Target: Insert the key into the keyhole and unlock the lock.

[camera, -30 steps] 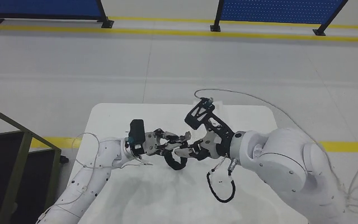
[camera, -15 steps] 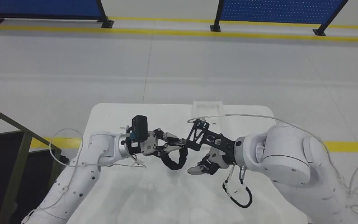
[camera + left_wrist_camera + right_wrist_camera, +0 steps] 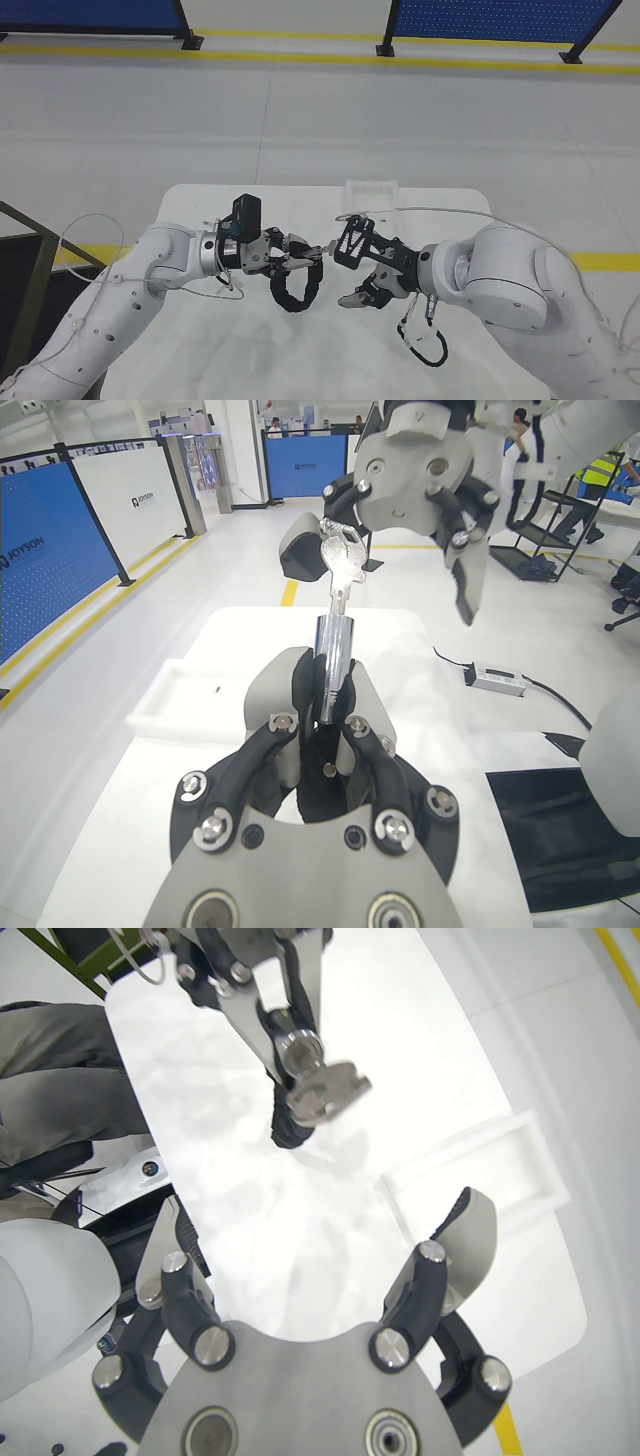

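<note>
My left gripper (image 3: 327,680) is shut on the chrome cylinder of the lock (image 3: 334,650), held above the table. The lock's black cable loop (image 3: 290,292) hangs below it. A silver key (image 3: 342,565) sticks out of the cylinder's end, its blade in the keyhole. My right gripper (image 3: 385,575) faces the key's head with its fingers spread wide. In the right wrist view that gripper (image 3: 320,1213) is open and empty, a short way from the key (image 3: 325,1088). From above, the left gripper (image 3: 298,260) and right gripper (image 3: 347,272) face each other over mid-table.
A shallow white tray (image 3: 370,190) lies at the table's far edge, behind the grippers. The white table (image 3: 200,220) has bare room to either side. A black cable loop (image 3: 425,340) dangles from the right arm. A grey power brick (image 3: 495,677) lies on the floor.
The right gripper has stayed open and moved down a little. The left gripper has stayed nearly in place with the lock, the key staying in it.
</note>
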{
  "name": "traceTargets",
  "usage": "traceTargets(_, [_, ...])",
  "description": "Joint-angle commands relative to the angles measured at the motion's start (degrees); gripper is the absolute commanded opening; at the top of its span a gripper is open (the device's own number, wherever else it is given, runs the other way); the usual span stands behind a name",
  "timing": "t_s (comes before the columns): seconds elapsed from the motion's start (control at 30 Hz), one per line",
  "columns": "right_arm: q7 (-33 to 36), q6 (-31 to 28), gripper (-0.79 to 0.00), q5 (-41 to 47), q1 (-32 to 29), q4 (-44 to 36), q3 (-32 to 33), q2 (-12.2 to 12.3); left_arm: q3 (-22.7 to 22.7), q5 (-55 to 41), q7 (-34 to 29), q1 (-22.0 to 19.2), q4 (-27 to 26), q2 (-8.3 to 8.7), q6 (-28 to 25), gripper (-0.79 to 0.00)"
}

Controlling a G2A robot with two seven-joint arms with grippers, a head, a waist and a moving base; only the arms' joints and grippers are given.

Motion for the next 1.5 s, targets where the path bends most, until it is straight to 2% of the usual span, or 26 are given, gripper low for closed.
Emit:
traceTargets(0.0, [-1.5,-2.1,0.000,-1.1,-0.6,0.3,0.7,0.2,1.7,-1.9,-1.5,-1.1,0.0,0.69,0.0,-0.785])
traceTargets(0.17, [-9.8,-14.5,0.000,-2.9,-2.6,0.8,2.7,0.8,6.8,-7.2,-6.9,-4.6,-0.4,2.28,0.0,-0.785])
traceTargets(0.3, [-16.9,-23.2,0.000,-7.8,-4.9,0.7,5.2,1.4,10.7,-13.0,-11.7,-8.1,-0.4,3.27,0.0,-0.785])
traceTargets(0.47, [-23.1,-29.5,0.000,-12.7,-8.0,0.2,7.0,1.9,14.8,-20.1,-17.0,-12.0,0.0,4.13,0.0,-0.785])
traceTargets(0.5, [-24.1,-30.6,-0.043,-13.7,-8.4,0.1,7.2,2.0,15.4,-21.6,-17.8,-12.7,0.3,4.27,0.0,-0.785])
traceTargets(0.67, [-30.8,-33.9,-0.302,-18.5,-10.1,0.3,7.6,2.2,18.1,-26.6,-21.2,-15.2,0.6,4.61,0.0,-0.785])
traceTargets(0.8, [-34.5,-35.1,-0.403,-21.2,-10.3,0.3,7.4,2.2,19.9,-29.5,-23.2,-16.8,1.0,4.62,0.0,-0.785])
traceTargets(1.1, [-39.0,-35.2,-0.425,-24.1,-10.4,0.2,6.6,2.3,21.6,-31.0,-24.7,-18.5,2.4,4.75,0.0,-0.785])
traceTargets(1.47, [-39.6,-35.9,-0.462,-24.0,-9.1,0.5,4.4,2.4,22.4,-30.7,-23.8,-19.3,2.5,4.97,0.0,-0.785])
